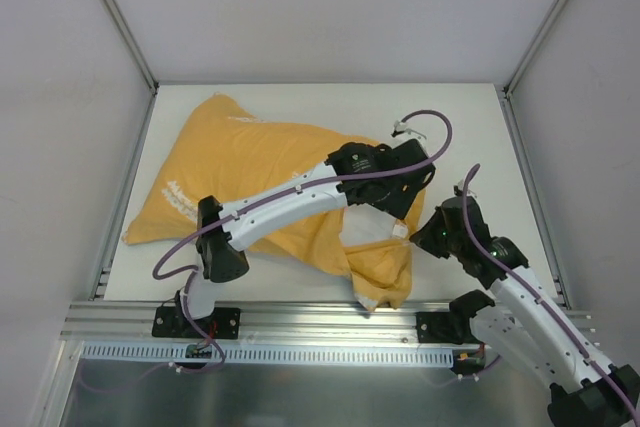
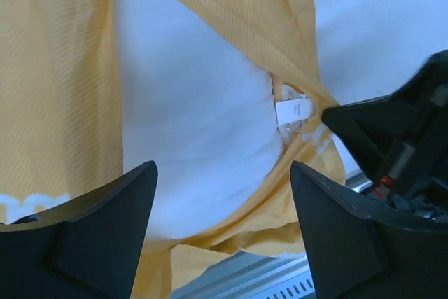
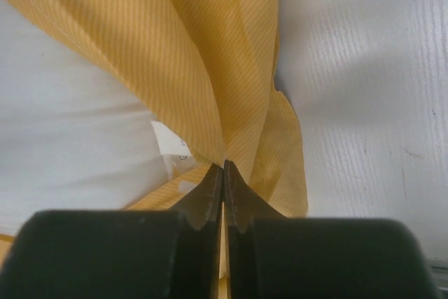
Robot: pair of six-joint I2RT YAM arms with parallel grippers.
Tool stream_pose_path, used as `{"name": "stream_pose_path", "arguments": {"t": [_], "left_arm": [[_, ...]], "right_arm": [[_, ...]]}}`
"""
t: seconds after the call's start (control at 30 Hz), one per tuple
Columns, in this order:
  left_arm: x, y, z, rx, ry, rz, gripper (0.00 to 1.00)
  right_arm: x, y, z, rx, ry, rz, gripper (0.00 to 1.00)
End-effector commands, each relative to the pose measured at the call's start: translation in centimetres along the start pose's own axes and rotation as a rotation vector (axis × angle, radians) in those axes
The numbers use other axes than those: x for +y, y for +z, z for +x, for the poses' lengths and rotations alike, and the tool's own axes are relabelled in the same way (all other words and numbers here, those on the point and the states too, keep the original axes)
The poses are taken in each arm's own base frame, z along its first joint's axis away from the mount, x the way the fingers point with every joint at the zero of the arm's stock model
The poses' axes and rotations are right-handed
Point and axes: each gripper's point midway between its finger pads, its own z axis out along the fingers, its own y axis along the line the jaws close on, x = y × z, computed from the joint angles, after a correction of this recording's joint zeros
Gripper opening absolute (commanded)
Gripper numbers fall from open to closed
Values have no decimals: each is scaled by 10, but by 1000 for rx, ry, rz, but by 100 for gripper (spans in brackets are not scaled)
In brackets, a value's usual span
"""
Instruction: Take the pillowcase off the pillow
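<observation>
- The right end effector [image 3: 224, 173] sits nearest in its own wrist view. Its fingers are clenched flat together on a fold of the orange-yellow pillowcase [image 3: 189, 47], right at the rim of its open mouth. The pinch looks meant to hold the cloth so it can be drawn off the filling.
- Just left of that pinch the white pillow [image 3: 63, 124] bulges out of the mouth, with a small white care label [image 3: 170, 139] at its seam. To the right is bare counter [image 3: 364, 89].
- The left end effector [image 2: 222, 173] is released, its fingers spread wide with nothing between them, poised over the exposed white face of the pillow. I judge it is placed to grip or pin the pillow while the other side pulls the cloth.
- From above, the left arm [image 1: 290, 202] reaches across the pillowcase from the near left and the right arm [image 1: 520, 292] comes in from the near right. Both meet at the mouth.
- The pillowcase lies orange side up across the left and middle of the counter, closed end far left and mouth near right.
- The pillow is mostly inside, with only its near-right end showing, so removal seems barely begun.
</observation>
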Motion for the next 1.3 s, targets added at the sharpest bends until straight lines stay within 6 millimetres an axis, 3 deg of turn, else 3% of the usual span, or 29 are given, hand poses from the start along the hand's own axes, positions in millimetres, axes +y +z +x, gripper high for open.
{"name": "stream_pose_path", "arguments": {"t": [0.0,0.03,0.17,0.37,0.6,0.67,0.7,0.77,0.8,0.83,0.87,0.9,0.93,0.97,1.0,1.03,1.13,1.27], "left_arm": [[3,9,11,51,46,-18,78],[4,14,15,62,55,-33,78],[24,47,39,116,81,-173,99],[55,68,59,162,73,-297,99],[49,110,96,276,107,-331,98],[48,119,101,293,102,-337,80],[50,120,102,299,96,-339,46],[52,115,100,317,24,-303,2],[56,112,108,353,-10,-287,0],[58,98,100,343,-75,-238,0],[59,99,89,309,-140,-179,0],[60,97,112,366,-161,-126,0],[59,76,98,305,-204,-52,0],[58,76,86,250,-252,8,0],[59,73,102,289,-271,46,0],[60,61,94,259,-305,80,0],[65,53,95,253,-335,96,0],[62,49,99,267,-358,116,0]], "right_arm": [[-9,-5,-5,-22,42,15,1],[-9,-7,-6,-30,49,6,1],[-12,-8,-7,-39,66,-3,1],[-12,-10,-8,-45,71,-7,1],[-7,-11,-6,-33,87,-32,1],[-8,-11,-6,-31,84,-30,1],[-9,-10,-4,-28,78,-27,1],[-12,-11,-2,-17,54,-15,1],[-13,-11,-1,-11,37,-5,1],[-12,-14,-5,-17,19,-5,2],[-16,-16,-6,-14,-23,21,6],[-17,-17,-8,-10,-46,34,20],[-9,-23,-16,-26,-70,21,30],[-8,-25,-19,-32,-95,29,40],[-6,-27,-23,-35,-129,31,56],[-2,-27,-25,-28,-154,34,62],[21,-29,-42,-47,-222,10,74],[63,-32,-68,-84,-294,-41,82]]}}
